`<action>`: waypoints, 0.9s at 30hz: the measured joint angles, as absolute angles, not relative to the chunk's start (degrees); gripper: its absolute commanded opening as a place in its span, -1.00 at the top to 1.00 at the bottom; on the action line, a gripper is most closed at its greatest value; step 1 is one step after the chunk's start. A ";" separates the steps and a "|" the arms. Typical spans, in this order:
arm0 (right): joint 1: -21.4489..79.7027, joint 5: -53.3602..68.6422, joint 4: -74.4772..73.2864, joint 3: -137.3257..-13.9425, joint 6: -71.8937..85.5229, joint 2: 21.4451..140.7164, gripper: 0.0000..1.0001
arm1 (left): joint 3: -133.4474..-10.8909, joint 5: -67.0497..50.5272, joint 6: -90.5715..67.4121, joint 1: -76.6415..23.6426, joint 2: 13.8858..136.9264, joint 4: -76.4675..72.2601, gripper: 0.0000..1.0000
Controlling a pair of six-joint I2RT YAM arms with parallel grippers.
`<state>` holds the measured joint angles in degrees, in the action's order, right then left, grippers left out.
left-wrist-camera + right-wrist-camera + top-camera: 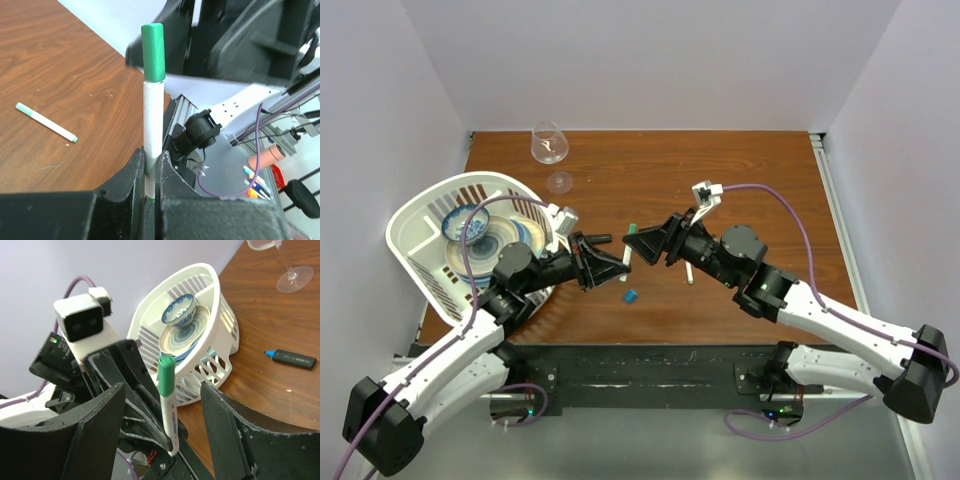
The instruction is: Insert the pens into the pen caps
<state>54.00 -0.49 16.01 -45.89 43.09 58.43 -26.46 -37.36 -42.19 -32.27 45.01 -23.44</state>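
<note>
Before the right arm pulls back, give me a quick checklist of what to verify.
1. The green cap sits on the pen: ok.
2. That cap pushed fully home: cannot tell.
3. The left claw shut on the pen: ok.
4. The right claw open, gaps either side of the cap: ok.
5. The blue cap fitted: not ok, it lies alone on the table.

Light: bright, even, from above; faint sheen on bench (760, 180). Shadows: soft. Focus: my left pincer (150, 172) soft near lens; far background blurred.
</note>
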 measured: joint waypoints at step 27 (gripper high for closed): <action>54.00 2.48 11.86 -51.35 39.59 60.75 0.80 | -24.47 -42.02 -42.24 -32.27 43.90 -26.59 1.00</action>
